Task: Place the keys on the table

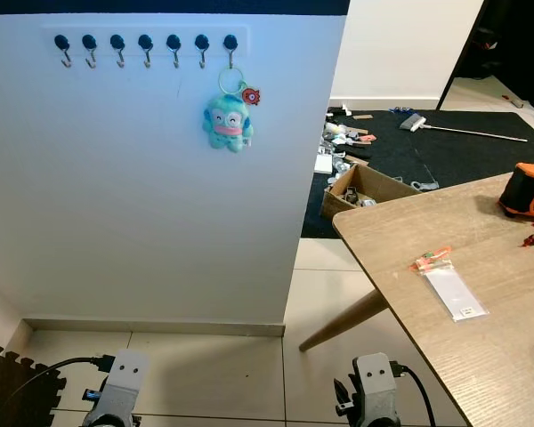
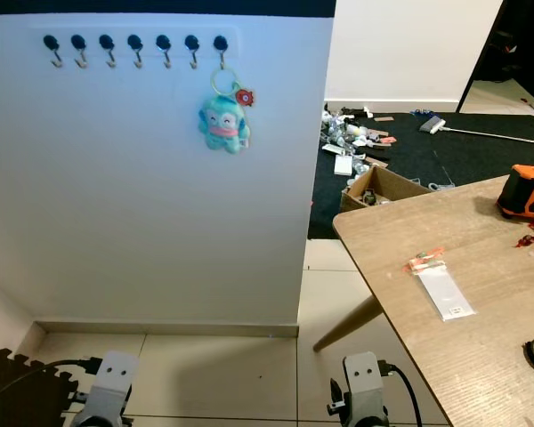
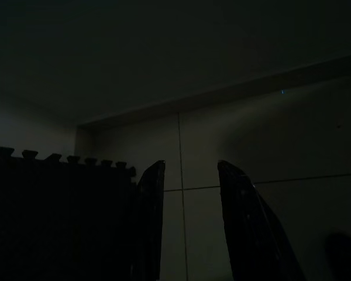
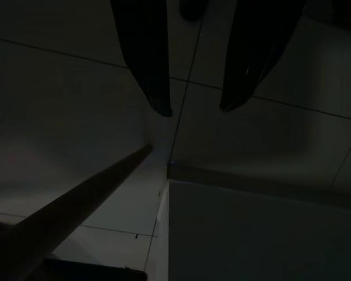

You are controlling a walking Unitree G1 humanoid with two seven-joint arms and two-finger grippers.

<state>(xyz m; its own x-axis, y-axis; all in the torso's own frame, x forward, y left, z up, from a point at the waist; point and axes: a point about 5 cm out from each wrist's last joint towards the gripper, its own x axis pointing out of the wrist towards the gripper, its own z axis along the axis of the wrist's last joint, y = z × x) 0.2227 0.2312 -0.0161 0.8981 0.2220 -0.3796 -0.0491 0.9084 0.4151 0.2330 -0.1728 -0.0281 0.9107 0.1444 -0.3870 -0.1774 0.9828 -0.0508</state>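
The keyring with the turquoise plush creature and small red charm [image 1: 229, 120] is hanging from the last of 7 black hooks on the white hook rail [image 1: 147, 44], high on the white partition wall, well apart from the light wooden desk [image 1: 445, 356] standing off to the robot's right. Both arms are hanging idle near the tiled floor: the left gripper [image 3: 190, 228] and the right gripper [image 4: 193, 93] are each showing their 2 black fingers parted around nothing. The task looks not yet begun (the reach is the step in hand). Next, I judge, a gripper needs raising to the ring so it can lift it up and off the hook before turning toward the desk.
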